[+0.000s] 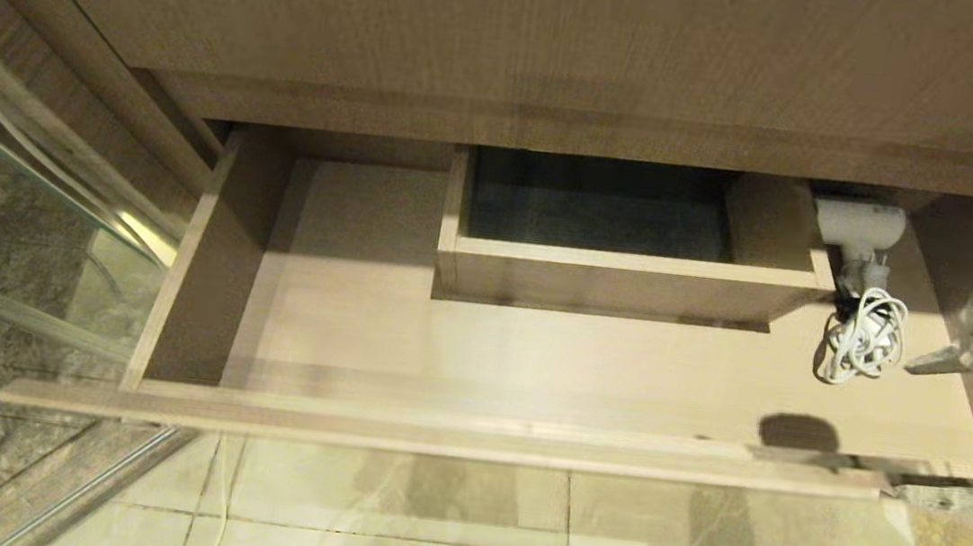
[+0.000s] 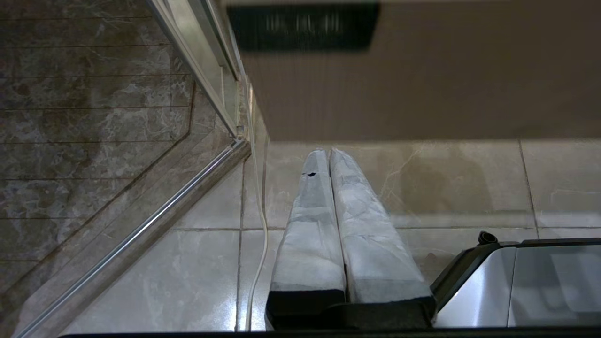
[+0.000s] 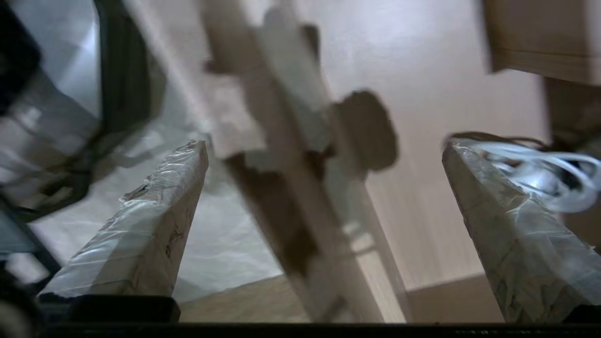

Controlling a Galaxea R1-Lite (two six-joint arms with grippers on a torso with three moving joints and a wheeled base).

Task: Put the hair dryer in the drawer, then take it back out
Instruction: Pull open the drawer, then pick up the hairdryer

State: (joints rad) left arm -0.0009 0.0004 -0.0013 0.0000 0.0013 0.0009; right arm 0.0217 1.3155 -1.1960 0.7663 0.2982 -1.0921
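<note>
The drawer [image 1: 451, 439] is pulled wide open. The white hair dryer [image 1: 860, 226] lies in its back right corner, barrel half under the cabinet edge, with its coiled white cord [image 1: 863, 344] in front of it. My right gripper [image 1: 929, 360] hovers open over the drawer's right end, just right of the cord and apart from it. In the right wrist view that gripper [image 3: 324, 145] holds nothing, and the cord [image 3: 554, 173] shows past one finger. My left gripper [image 2: 324, 152] is shut and empty, parked low over the floor before the drawer front [image 2: 422, 84].
A boxed cut-out [image 1: 622, 274] rises mid-back in the drawer. The wood-grain cabinet top [image 1: 521, 32] overhangs the drawer's rear. A glass shower door [image 1: 24, 197] stands on the left. Pale floor tiles [image 1: 516, 511] lie in front. The robot's base [image 2: 516, 281] sits beside the left gripper.
</note>
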